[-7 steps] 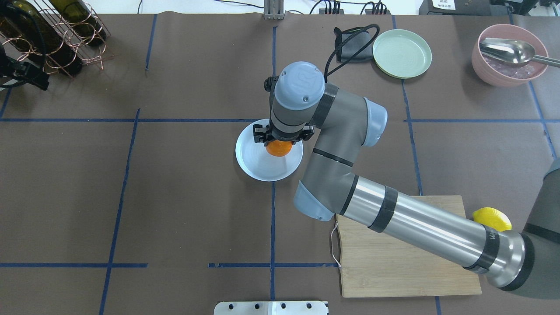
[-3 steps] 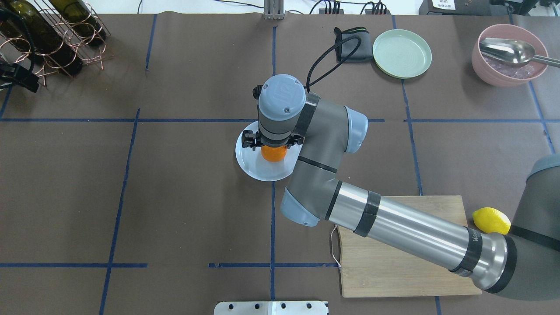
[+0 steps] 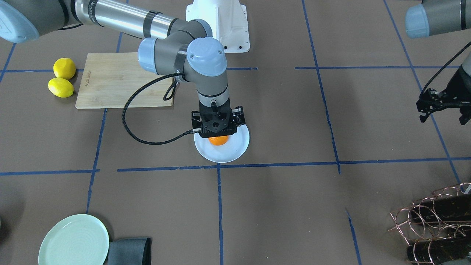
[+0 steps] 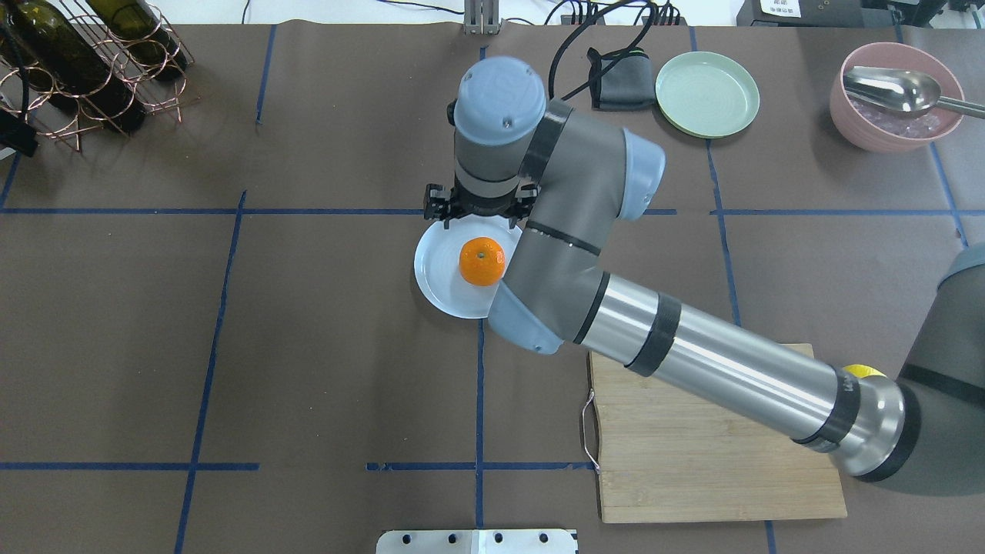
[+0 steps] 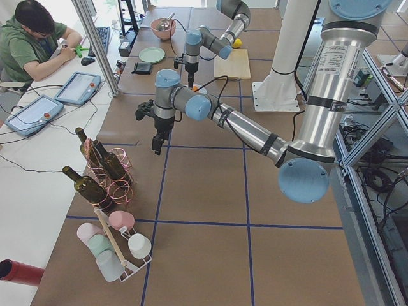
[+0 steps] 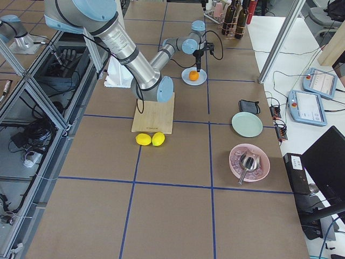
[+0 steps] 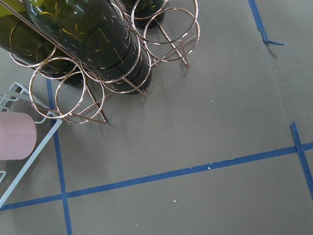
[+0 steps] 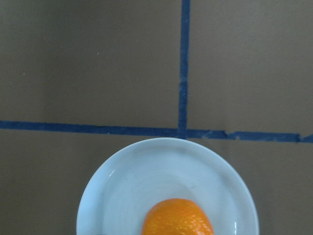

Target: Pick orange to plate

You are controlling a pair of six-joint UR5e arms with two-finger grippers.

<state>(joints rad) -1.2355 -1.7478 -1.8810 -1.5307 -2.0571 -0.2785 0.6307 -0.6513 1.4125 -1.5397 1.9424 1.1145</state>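
**A:** Jaws first: how did they stand?

**B:** Both pairs were spread and empty. The right gripper (image 4: 479, 214) hung over the far rim of the plate (image 4: 435, 271). The left gripper (image 3: 443, 118) hung well off to the side, near the wine rack (image 4: 115, 73).

**A:** Any writing?

**B:** A small line of print ran along one edge of the board (image 3: 125, 81), and a mark sat on the right arm (image 4: 716, 369) near its band. Both were too small to read.

**A:** And the surface, the room?

**B:** Brown paper covered the table (image 4: 308, 346), ruled into squares with blue tape. Nearest the robot lay the board, with two lemons (image 3: 61, 87) just beside it. Farther out came the plate. At the far edge were a green plate (image 4: 707, 94) just beside a dark cloth (image 4: 619, 83), and a pink bowl (image 4: 846, 123) with a metal spoon (image 4: 896, 88) in it. Beyond the table a person (image 5: 35, 44) in green sat by two tablets (image 5: 80, 86).

**A:** Where was the orange?

**B:** The orange (image 4: 482, 261) sat on the plate, near its middle. It was not between the jaws but apart from them, on the robot's side.
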